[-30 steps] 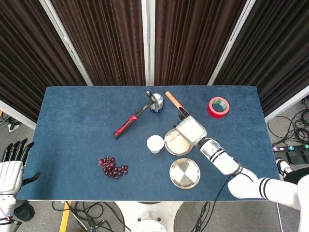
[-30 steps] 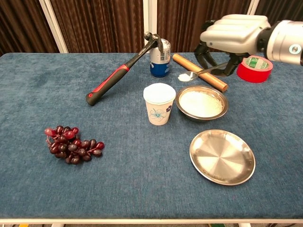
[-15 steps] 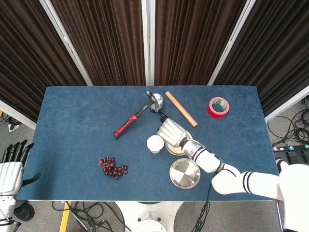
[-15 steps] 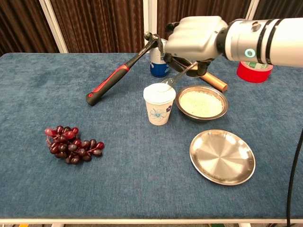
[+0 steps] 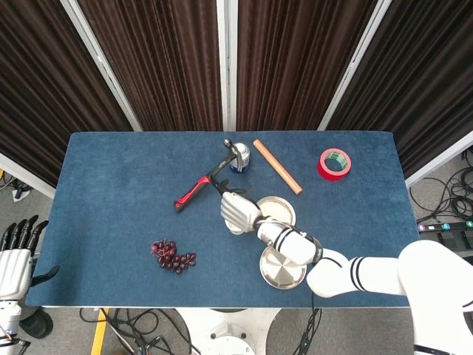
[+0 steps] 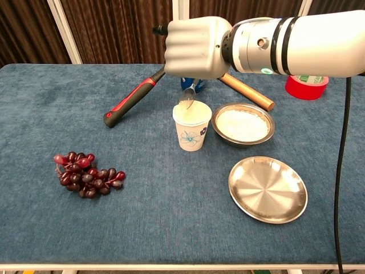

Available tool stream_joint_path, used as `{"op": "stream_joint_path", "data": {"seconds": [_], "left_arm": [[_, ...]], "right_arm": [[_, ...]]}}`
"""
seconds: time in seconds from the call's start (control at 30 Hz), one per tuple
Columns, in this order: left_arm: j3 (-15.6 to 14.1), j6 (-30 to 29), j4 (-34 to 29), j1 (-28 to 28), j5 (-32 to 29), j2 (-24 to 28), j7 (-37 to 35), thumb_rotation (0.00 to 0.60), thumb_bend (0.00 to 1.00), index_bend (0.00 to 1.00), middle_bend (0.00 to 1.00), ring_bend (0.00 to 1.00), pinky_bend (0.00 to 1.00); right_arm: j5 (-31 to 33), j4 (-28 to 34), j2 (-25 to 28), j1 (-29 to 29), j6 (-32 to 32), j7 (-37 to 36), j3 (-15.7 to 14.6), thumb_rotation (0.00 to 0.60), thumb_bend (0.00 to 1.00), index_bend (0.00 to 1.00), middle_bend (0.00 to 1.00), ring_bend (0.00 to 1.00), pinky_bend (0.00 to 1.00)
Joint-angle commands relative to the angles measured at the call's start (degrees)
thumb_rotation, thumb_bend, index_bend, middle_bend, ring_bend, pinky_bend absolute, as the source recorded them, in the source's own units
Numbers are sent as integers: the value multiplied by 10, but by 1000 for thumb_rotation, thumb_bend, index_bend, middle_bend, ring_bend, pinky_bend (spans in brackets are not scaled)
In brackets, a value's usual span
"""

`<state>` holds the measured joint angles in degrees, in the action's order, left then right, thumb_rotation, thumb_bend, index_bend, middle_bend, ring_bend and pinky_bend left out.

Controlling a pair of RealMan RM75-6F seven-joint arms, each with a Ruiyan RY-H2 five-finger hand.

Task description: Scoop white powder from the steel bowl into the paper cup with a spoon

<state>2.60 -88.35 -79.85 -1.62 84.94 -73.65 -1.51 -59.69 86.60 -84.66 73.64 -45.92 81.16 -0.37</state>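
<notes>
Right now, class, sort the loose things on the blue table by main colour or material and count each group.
Steel: 3 (bowl, plate, spoon)
Red: 2 (tape roll, hammer)
White: 1 (paper cup)
Purple: 1 (grapes)
Blue: 1 (can)
Wood: 1 (rolling pin)
Total: 9

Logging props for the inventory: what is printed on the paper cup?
A small blue flower print on the white paper cup, clearest in the chest view.

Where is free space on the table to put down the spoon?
Bare cloth lies left of the hammer and between the grapes and the plate. It is crowded around the cup, bowl, can and rolling pin.
</notes>
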Motion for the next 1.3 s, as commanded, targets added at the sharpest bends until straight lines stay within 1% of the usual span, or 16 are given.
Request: {"op": "stream_joint_path", "data": {"seconds": [0.03, 0.13, 0.3, 0.47, 0.53, 0.67, 0.87, 0.97, 1.07, 1.17, 1.27, 1.3], "left_arm": [[0, 1, 2, -1, 0, -1, -2, 600, 68, 182, 153, 43, 50], [0, 1, 5, 0, 0, -4, -5, 600, 68, 182, 153, 43, 50], [-1, 3, 9, 1, -1, -7, -8, 600, 68, 182, 153, 43, 50], [-1, 0, 12, 1, 1, -8, -10, 600, 68, 182, 152, 43, 50], [-1, 0, 12, 0, 2, -8, -10, 600, 68, 182, 153, 43, 50], [0, -2, 9, -1, 5, -7, -5, 600, 68, 182, 152, 43, 50], [-3, -4, 8, 4, 4, -5, -4, 600, 68, 182, 152, 43, 50], [-3, -6, 9, 5, 5, -6, -5, 600, 68, 182, 153, 43, 50], [-3, -5, 7, 3, 6, -6, -3, 600, 68, 182, 153, 43, 50], [-1, -4, 4, 2, 6, -5, 0, 600, 68, 182, 152, 43, 50], [-1, -4, 3, 0, 8, -3, 2, 600, 68, 182, 153, 43, 50], [-1, -4, 2, -1, 9, -3, 3, 600, 68, 182, 152, 43, 50]], "right_arm": [[-1, 2, -2, 13, -4, 29, -17, 600, 327, 636, 576, 258, 0], [-2, 4, -2, 18, -9, 50, -26, 600, 327, 636, 576, 258, 0], [5, 13, 0, 22, -22, 67, -30, 600, 327, 636, 576, 258, 0], [11, 29, 7, 14, -45, 64, -32, 600, 327, 636, 576, 258, 0], [13, 36, 8, 7, -53, 61, -37, 600, 327, 636, 576, 258, 0], [7, 32, 5, 4, -49, 71, -55, 600, 328, 636, 576, 259, 0], [1, 26, -1, -2, -62, 71, -58, 600, 331, 636, 576, 259, 0], [0, 31, 0, -5, -73, 71, -54, 600, 332, 636, 576, 259, 0], [-5, 40, 10, -15, -89, 50, -45, 600, 332, 636, 575, 259, 0], [-16, 52, 26, -34, -113, 8, -38, 600, 332, 637, 575, 259, 0], [-28, 66, 49, -60, -135, -47, -33, 600, 332, 637, 574, 259, 0], [-37, 72, 59, -72, -142, -77, -33, 600, 332, 637, 572, 259, 0]]}}
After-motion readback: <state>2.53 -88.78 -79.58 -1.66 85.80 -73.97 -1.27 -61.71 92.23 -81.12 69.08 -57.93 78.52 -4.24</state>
